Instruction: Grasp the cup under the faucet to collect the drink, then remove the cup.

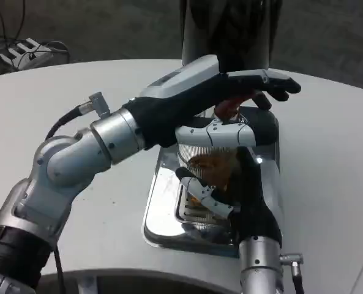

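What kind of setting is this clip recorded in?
Probably a lab or demo drinks station: a round white table, a steel drip tray under a dark dispenser, and loose cables on the floor.

White round table, dark grey floor, cables top-left.

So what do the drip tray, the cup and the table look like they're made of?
Drip tray: polished metal by its look, with mirror-like reflections and bright glints. Cup, held by the right hand: probably clear ribbed plastic, since brownish liquid shows through it; glass is possible. Table: matte white, material unclear.
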